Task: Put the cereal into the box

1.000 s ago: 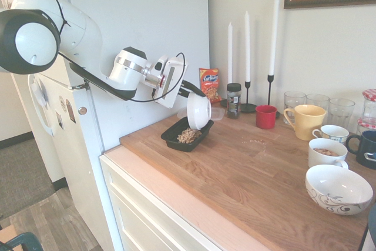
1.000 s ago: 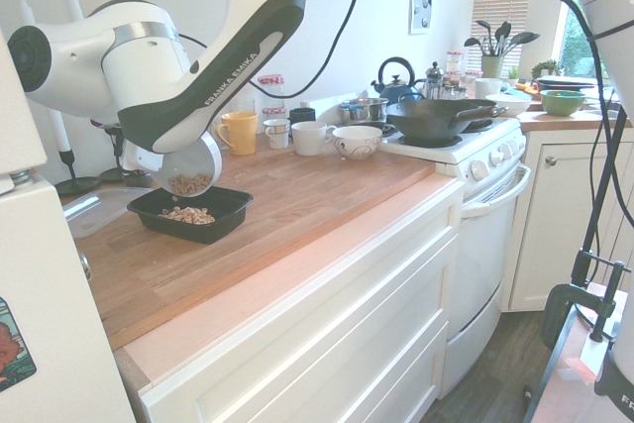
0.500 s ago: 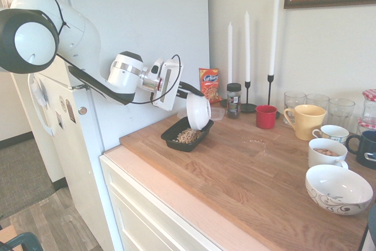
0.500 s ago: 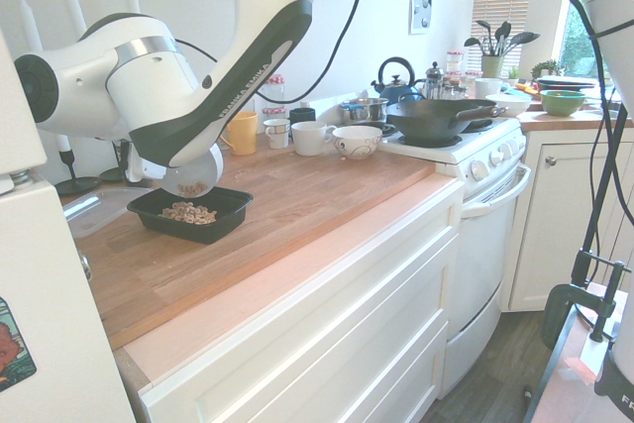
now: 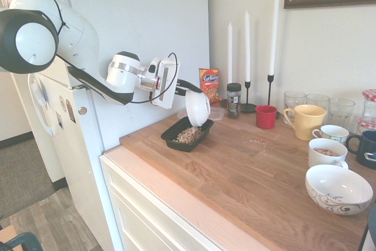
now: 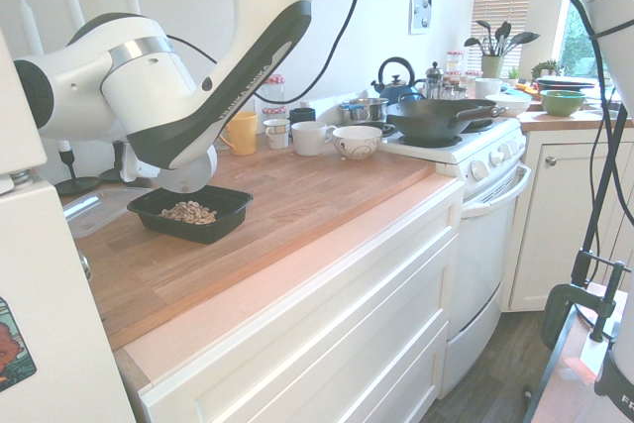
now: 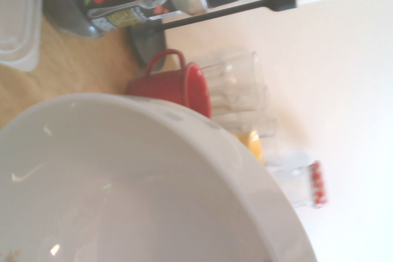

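A white bowl (image 5: 198,108) hangs tipped over the far end of the box (image 5: 171,140), a shallow black tray on the wooden counter. My gripper (image 5: 189,90) is shut on the bowl's rim. The cereal (image 5: 189,134) lies as a tan heap inside the box. From the other side, the arm covers the gripper; the bowl (image 6: 188,173) shows just above the box (image 6: 234,207) and the cereal (image 6: 188,212). Up close in the wrist view, the bowl's inside (image 7: 123,188) looks bare apart from a crumb.
Behind the box stand a clear flat container (image 5: 217,113), an orange snack bag (image 5: 209,84), a spice jar (image 5: 234,99), candles and a red cup (image 5: 265,116). Mugs, glasses and a patterned bowl (image 5: 338,188) crowd the counter's right end. A stove with a wok (image 6: 436,118) adjoins it.
The bowl has tipped further and the cereal seen inside it a second ago now lies in the box, whose heap has grown. The wrist has turned a little more.
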Controlling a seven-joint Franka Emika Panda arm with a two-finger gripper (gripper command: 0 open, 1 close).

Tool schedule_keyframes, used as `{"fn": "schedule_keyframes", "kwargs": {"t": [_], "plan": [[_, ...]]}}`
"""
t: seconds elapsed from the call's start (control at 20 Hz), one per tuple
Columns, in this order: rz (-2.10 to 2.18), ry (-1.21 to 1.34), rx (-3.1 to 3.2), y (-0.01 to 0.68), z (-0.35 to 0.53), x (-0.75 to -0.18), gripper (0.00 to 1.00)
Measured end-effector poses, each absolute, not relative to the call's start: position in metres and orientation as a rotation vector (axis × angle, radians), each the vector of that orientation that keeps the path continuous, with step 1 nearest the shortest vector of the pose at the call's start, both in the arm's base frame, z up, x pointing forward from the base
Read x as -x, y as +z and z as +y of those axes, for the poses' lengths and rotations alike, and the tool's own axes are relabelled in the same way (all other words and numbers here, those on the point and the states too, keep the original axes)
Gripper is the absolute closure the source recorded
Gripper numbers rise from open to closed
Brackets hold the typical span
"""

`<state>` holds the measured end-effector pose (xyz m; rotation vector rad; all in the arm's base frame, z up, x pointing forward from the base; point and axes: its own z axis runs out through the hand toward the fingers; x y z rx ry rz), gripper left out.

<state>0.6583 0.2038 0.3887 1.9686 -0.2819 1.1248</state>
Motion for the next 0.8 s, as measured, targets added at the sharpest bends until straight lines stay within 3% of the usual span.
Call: {"fn": "schedule_keyframes", "kwargs": {"t": [0.8], "plan": [[-0.477, 1.077, -2.047, 0.404, 0.195, -0.665, 1.0]]}}
